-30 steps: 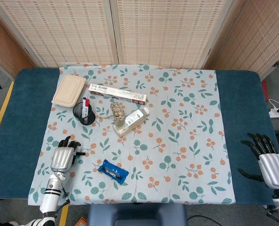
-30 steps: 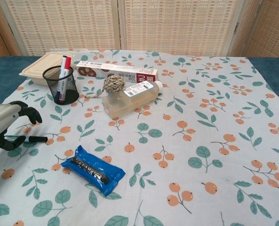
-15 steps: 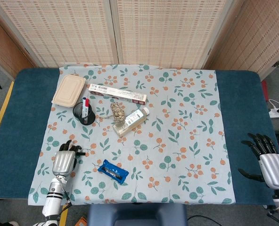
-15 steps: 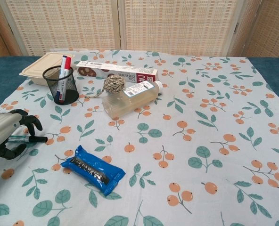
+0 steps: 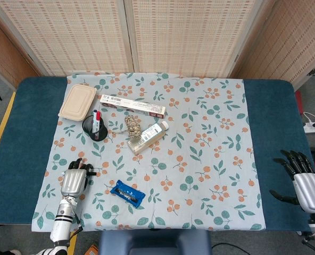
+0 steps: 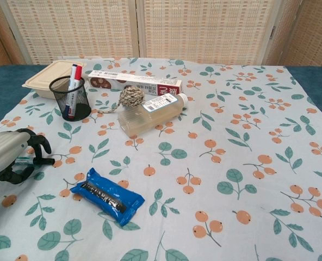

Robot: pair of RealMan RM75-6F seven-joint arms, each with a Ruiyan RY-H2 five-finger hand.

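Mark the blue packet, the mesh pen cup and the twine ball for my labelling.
blue packet (image 6: 107, 196), chest view, middle of the wrapper.
mesh pen cup (image 6: 72, 101), chest view, front of its black wall.
twine ball (image 6: 131, 96), chest view, centre of the ball.

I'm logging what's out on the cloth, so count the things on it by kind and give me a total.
Markers: 2, one in the cup, one in the left hand
Mesh cup: 1
Lunch box: 1
Long carton: 1
Twine ball: 1
Bottle: 1
Blue packet: 1
Total: 8
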